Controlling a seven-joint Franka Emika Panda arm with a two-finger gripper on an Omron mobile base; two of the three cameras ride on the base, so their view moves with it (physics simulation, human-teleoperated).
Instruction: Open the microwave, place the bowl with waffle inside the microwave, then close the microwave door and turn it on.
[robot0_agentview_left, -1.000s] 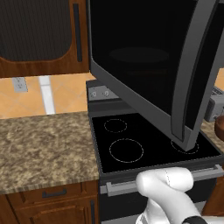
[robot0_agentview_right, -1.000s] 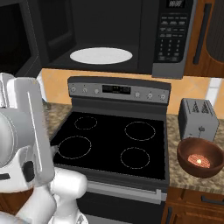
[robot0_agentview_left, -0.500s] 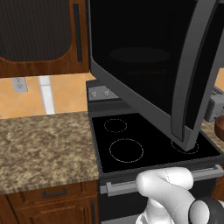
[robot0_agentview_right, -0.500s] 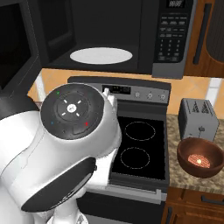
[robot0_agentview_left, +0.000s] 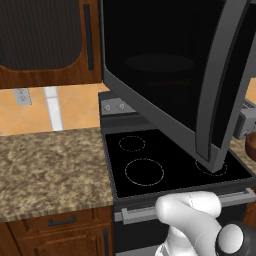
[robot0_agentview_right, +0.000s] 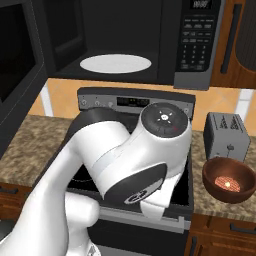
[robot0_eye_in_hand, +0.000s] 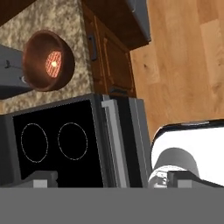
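Microwave door (robot0_agentview_left: 165, 75) swings wide toward me in the left base view, a black glass panel in a dark grey frame with its long grey handle (robot0_agentview_left: 220, 95) hanging over the stove (robot0_agentview_left: 165, 165); it stands open, I judge, so the bowl can go in next.

From the right base view, the microwave (robot0_agentview_right: 150, 40) sits high above the stove, its cavity dark with a white turntable (robot0_agentview_right: 116, 63) bare and its keypad on the right. The bowl (robot0_agentview_right: 229, 180), brown with the waffle (robot0_agentview_right: 226, 182) glowing inside, waits on the tabletop (robot0_agentview_right: 210, 200) at the right, just in front of the toaster (robot0_agentview_right: 227, 135).

In the hand view, my end effector (robot0_eye_in_hand: 109, 181) is spread wide and holds nothing, looking down at the stove's edge with the bowl well apart.
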